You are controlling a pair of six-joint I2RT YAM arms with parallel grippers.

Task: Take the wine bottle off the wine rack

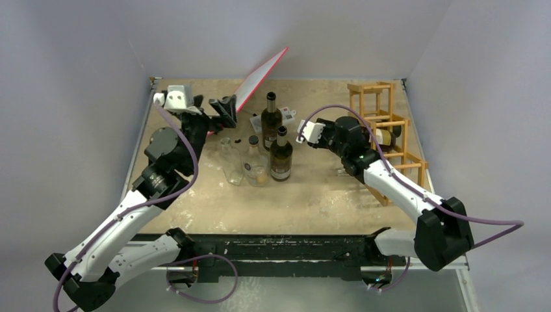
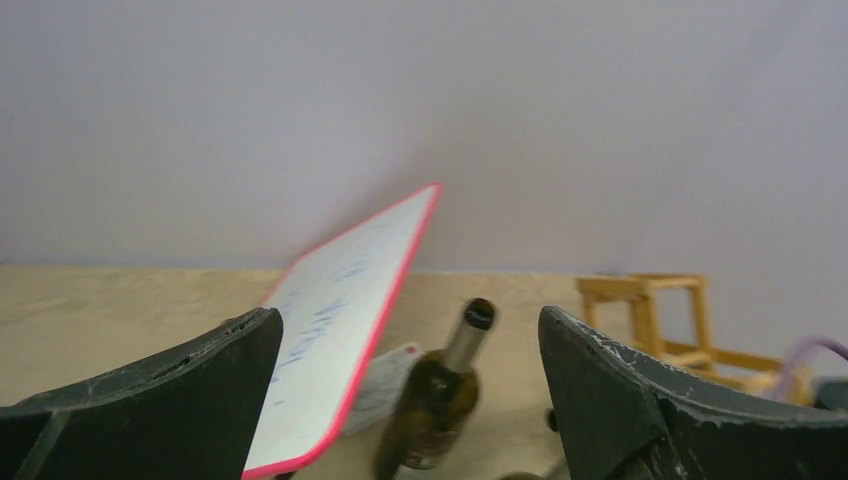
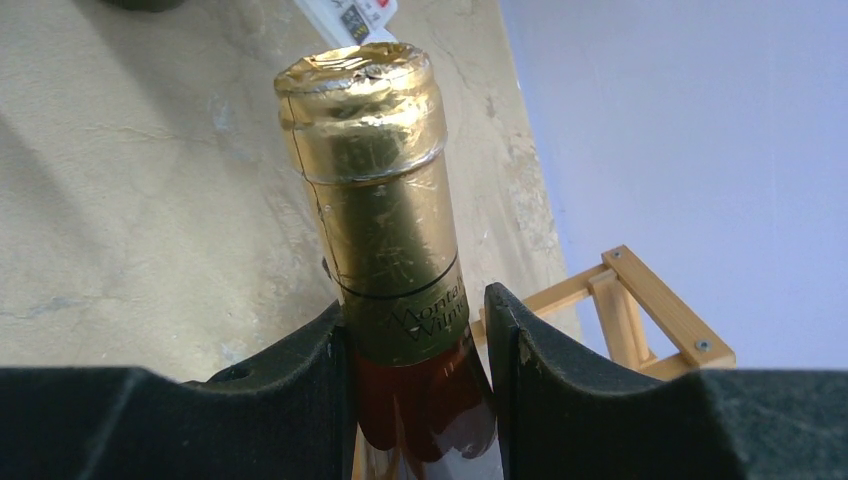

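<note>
L gripper [image 2: 410,330] raised, jaws wide; R gripper [image 3: 415,320] reaching fwd, jaws clamped tight.

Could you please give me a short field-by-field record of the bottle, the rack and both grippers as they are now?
right gripper: shut on the neck of the wine bottle
wine bottle: gold-foil neck, body lying in the wine rack, not yet out
wine rack: wooden lattice, back right of the table
left gripper: open, empty, facing the red-edged board
mid-table: cluster of upright bottles
</note>
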